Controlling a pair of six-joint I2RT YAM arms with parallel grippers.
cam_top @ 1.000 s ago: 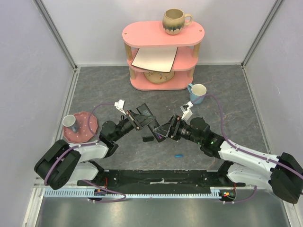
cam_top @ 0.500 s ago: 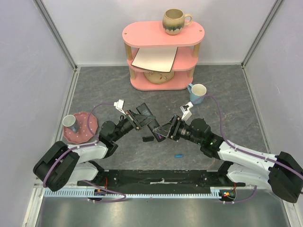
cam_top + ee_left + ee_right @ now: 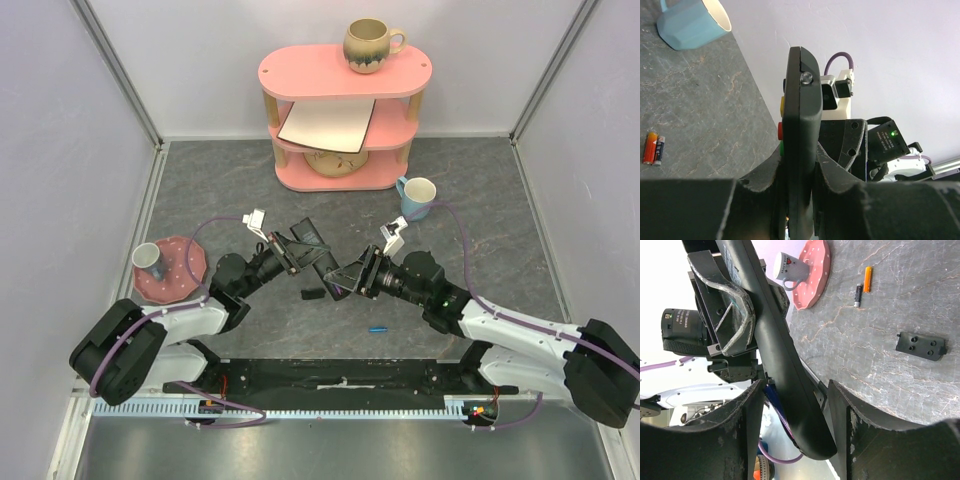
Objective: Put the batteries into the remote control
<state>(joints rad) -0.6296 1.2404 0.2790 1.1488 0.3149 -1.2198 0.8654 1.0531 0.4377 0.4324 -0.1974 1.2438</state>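
While right pincer (image 3: 792,396) narrows, remote control (image 3: 801,125) stays clamped.

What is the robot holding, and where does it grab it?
The left hand pinches the remote partway along, a finger on each face. The right hand is open around it.

Remote control (image 3: 801,130) mid part hidden btwn left jaws (face edge-on).
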